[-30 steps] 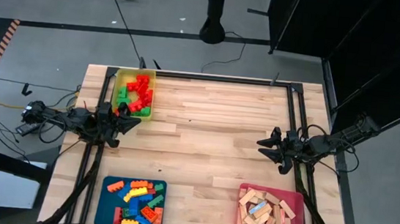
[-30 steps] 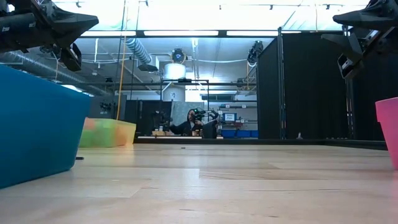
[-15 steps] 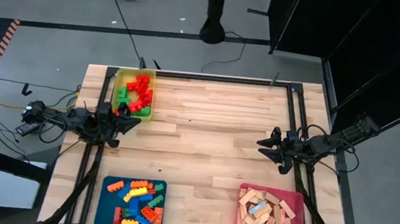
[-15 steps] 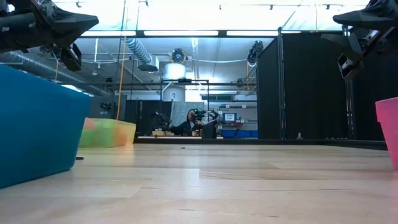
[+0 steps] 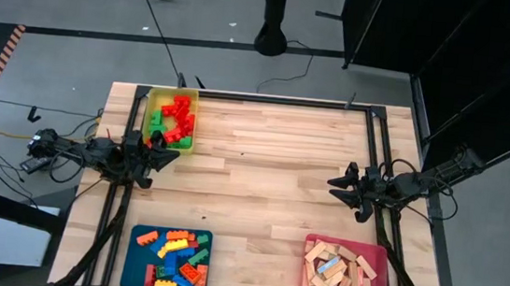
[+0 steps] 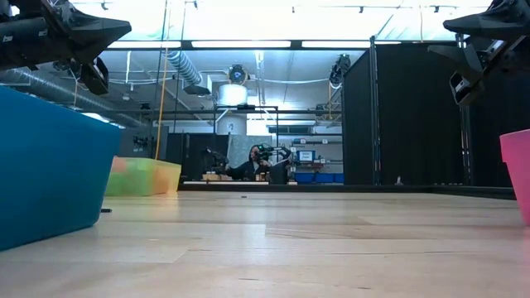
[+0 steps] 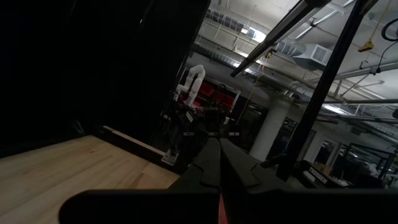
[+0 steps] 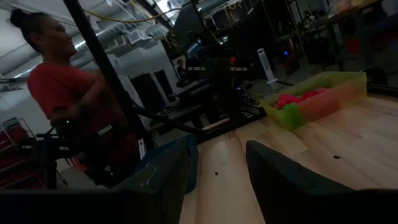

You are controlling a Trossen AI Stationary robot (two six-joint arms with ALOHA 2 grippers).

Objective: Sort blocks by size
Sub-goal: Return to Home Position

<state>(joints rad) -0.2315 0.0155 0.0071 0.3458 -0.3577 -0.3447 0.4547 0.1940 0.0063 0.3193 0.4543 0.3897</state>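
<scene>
The blocks lie in three trays. Red and green studded blocks (image 5: pixel 174 120) fill the yellow tray (image 5: pixel 153 105) at the far left. Mixed-colour blocks (image 5: pixel 178 258) lie in the blue tray (image 5: pixel 133 265) at the near left. Pale wooden bars (image 5: pixel 337 268) lie in the pink tray (image 5: pixel 378 258) at the near right. My left gripper (image 5: pixel 176 156) hangs shut above the table's left side, near the yellow tray, with its fingers meeting (image 7: pixel 219 163). My right gripper (image 5: pixel 332 185) hangs open above the right side, with nothing between its fingers (image 8: pixel 217 171).
Bare wooden tabletop (image 5: pixel 270 182) lies between the two arms. Black frame rails (image 5: pixel 278 99) run along the far edge and both sides. A person in a red shirt (image 8: pixel 68 93) stands beyond the table's left side. In the low view the blue tray (image 6: pixel 50 165) and the pink tray (image 6: pixel 517 165) stand close.
</scene>
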